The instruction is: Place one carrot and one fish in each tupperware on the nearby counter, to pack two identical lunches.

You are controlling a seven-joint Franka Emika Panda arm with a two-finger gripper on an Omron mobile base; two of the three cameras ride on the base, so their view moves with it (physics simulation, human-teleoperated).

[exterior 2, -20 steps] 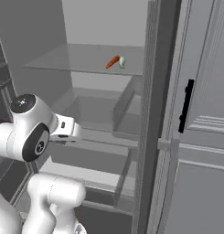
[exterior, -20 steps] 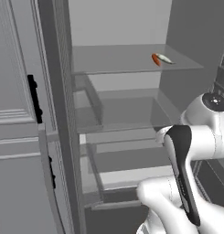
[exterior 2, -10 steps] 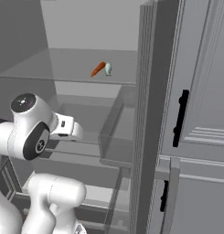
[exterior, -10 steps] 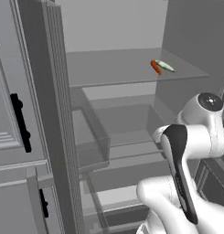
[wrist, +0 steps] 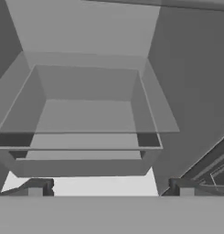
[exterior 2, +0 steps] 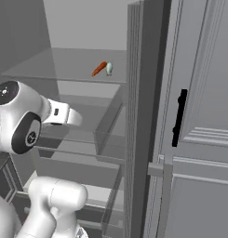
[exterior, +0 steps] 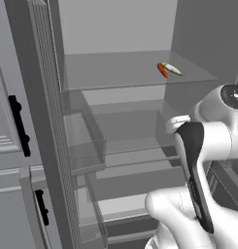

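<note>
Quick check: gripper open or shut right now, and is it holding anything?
Gripper: open, fingers spread wide, nothing between them; it faces a clear drawer in the fridge.

The white arm is folded up pretty tight: it rises from the base, bends at a dark-jointed elbow and points the wrist forward at about mid height. In the hand view the gripper (wrist: pixel 111 188) has its two dark fingertips (wrist: pixel 38 186) spread far apart, as wide as they go, with nothing held between them. The hand itself looks tilted, aimed forward and down.
</note>
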